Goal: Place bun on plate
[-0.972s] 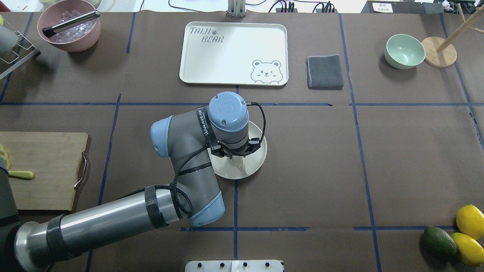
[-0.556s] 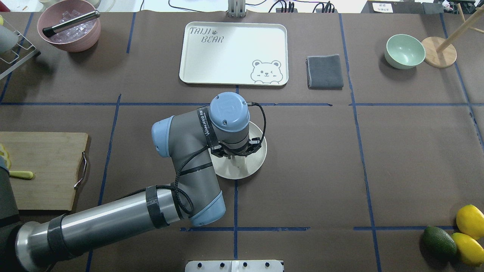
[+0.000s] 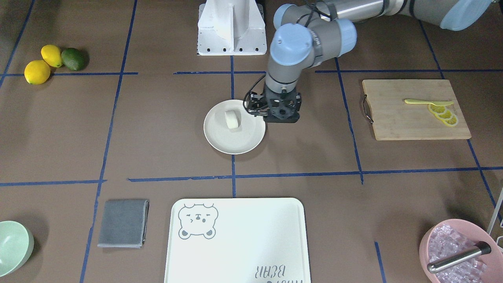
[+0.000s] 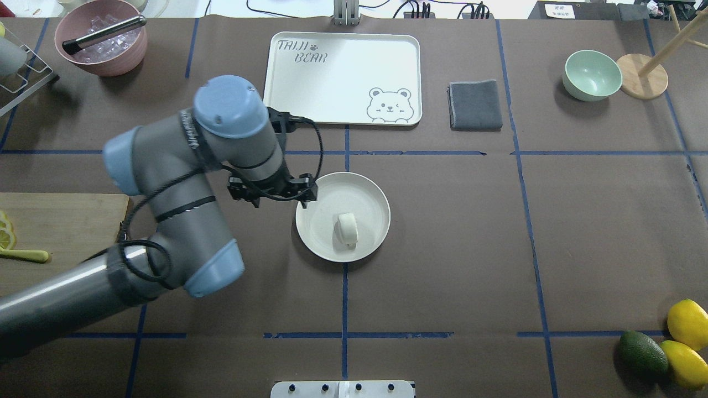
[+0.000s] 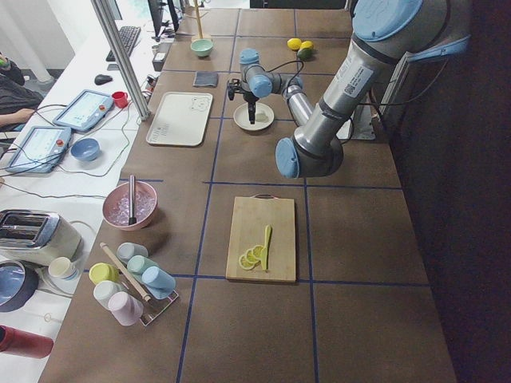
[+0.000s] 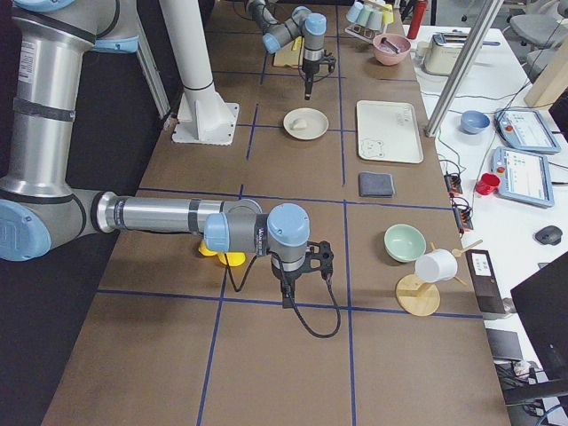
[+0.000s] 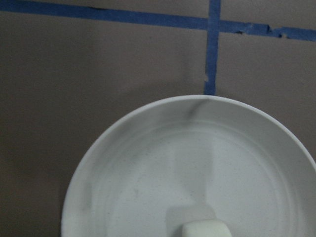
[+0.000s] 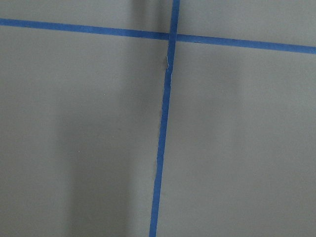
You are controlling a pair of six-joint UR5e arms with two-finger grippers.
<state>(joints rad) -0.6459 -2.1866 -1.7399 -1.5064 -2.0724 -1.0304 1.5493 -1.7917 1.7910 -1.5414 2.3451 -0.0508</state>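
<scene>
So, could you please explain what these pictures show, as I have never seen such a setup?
Two robot arms stand at a table, each ending in a two-finger gripper. Two pictures look down on the table, one from behind the robot and one facing it. Two are taken from the table's ends, and two come from cameras on the wrists. The small white bun lies on the cream plate. The left gripper hangs beside the plate and seems to hold nothing. The right gripper hovers over bare table. Both are open. Around them lie a bear-print tray, a grey cloth, a green bowl, a cutting board with lemon slices, and a pink bowl.
</scene>
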